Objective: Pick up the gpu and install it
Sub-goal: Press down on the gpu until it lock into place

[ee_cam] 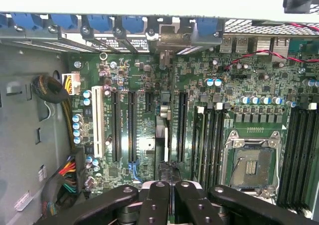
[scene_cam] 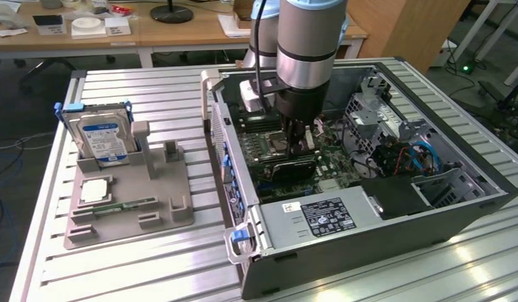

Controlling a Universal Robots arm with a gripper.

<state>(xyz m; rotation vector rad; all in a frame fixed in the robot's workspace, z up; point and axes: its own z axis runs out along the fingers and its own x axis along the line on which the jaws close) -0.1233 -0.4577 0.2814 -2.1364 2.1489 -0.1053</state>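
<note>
Left of frame in the exterior view, the hard drive (scene_cam: pixel 103 139) sits upright in the grey holder (scene_cam: pixel 128 207). At center, your pincer (scene_cam: pixel 294 146) is clenched on nothing near the gpu (scene_cam: pixel 294 168), standing edge-down on the motherboard (ee_cam: pixel 144 135). Light, stiff, fragile card, I'd say: hold its top edge.

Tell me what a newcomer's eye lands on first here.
The arm plunging straight down into the open computer case, with its gripper shut on nothing near the gpu, which stands on edge over the motherboard. Next, on the exterior view's left, the grey holder tray with the blue-labelled hard drive standing upright in it.
</note>
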